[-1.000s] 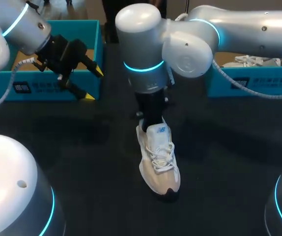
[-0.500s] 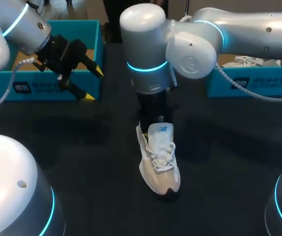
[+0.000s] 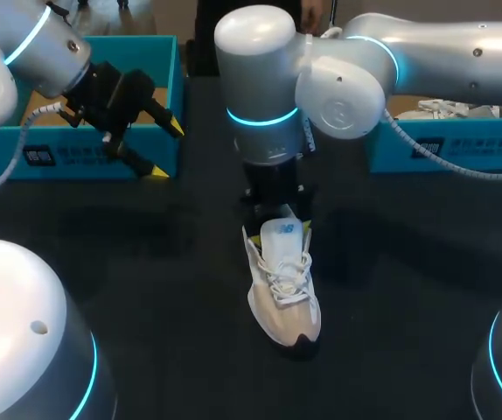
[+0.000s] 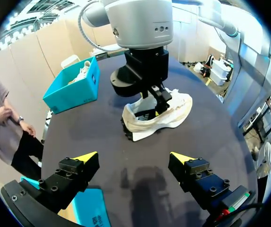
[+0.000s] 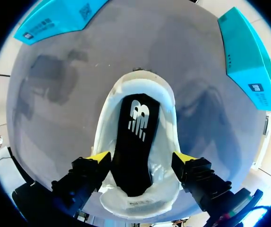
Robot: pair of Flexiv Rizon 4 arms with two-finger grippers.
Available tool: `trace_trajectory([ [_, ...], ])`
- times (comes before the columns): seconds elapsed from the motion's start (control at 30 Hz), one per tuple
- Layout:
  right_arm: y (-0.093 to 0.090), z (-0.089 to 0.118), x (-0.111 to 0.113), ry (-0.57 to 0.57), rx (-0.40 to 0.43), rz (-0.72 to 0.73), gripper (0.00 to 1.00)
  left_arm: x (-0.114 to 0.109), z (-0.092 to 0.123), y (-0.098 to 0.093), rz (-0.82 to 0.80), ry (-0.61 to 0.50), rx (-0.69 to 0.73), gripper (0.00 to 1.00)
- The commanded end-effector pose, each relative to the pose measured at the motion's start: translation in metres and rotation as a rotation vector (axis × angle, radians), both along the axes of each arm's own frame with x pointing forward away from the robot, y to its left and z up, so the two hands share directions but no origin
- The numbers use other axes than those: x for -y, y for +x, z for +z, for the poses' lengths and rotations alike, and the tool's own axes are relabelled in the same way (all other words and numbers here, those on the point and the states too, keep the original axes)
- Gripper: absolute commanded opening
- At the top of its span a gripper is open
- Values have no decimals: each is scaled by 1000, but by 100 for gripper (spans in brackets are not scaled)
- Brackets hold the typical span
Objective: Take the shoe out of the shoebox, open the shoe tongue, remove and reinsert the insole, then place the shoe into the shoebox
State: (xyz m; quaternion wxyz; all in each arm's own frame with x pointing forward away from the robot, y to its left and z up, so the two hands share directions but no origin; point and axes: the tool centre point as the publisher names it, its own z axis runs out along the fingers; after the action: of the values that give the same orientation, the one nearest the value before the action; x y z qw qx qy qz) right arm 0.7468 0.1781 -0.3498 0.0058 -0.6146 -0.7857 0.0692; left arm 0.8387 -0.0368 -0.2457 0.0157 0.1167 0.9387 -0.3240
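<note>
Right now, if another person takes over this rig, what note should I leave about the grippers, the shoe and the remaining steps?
Left gripper: open, empty, beside the left box.
Right gripper: open, fingers inside the opening of the shoe.
Shoe: out of the box, upright on the table, insole lying inside.
Done: shoe taken out. Whether the insole has already been out, I cannot tell.
Left: at least putting the shoe back in a box.

White shoe [image 3: 283,297], black insole [image 5: 134,146] — teal shoebox [image 3: 80,168], black table [image 3: 146,262].
</note>
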Motion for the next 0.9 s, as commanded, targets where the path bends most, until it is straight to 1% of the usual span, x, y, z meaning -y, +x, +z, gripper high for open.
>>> trace_trajectory([
  [0.03, 0, 1, 1, -3, 4, -1, 93, 0, 1, -1, 1, 5, 2, 100],
  [0.1, 0, 1, 1, -4, 4, -2, 98, 0, 1, -1, 1, 5, 2, 100],
  [0.17, -1, -3, 2, 2, -10, -7, 100, 0, 1, -1, 1, 5, 2, 100],
  [0.27, -3, -3, 2, 1, -16, -8, 100, 0, 1, -1, 1, 5, 2, 100],
  [0.33, -4, 2, 2, 0, -16, -11, 100, 0, 1, -1, 1, 5, 2, 100],
  [0.6, -5, 11, 2, -11, -10, -13, 100, 0, 1, -1, 1, 5, 2, 100],
  [0.7, -8, 14, 2, -15, -13, -15, 100, 0, 1, -1, 1, 5, 2, 100],
  [0.9, -16, 26, 1, -33, -8, -23, 100, 0, 1, -1, 1, 5, 2, 100],
])
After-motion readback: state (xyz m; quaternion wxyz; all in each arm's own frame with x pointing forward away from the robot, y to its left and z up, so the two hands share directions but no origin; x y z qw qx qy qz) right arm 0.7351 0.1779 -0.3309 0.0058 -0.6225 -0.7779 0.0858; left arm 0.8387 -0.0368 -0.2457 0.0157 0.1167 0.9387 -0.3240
